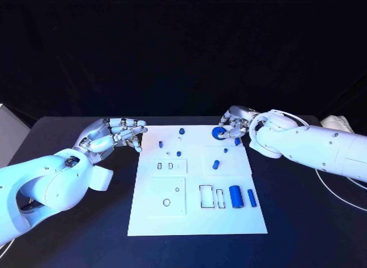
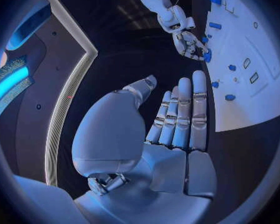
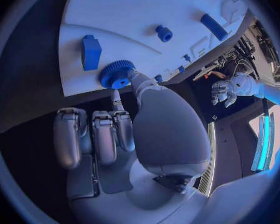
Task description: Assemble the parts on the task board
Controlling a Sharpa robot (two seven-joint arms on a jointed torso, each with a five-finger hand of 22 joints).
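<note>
I had the right hand [image 1: 236, 126] pinching a blue gear [image 1: 219, 133] at the task board's [image 1: 198, 220] upper right edge in the head view; my left hand [image 1: 115, 134] hovered open, empty, left of it.

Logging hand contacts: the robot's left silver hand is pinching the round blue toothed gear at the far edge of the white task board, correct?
Wrong hand. The right silver hand pinches the round blue toothed gear at the far edge of the white task board, as the right wrist view shows. The left silver hand holds nothing, beside the board.
</note>
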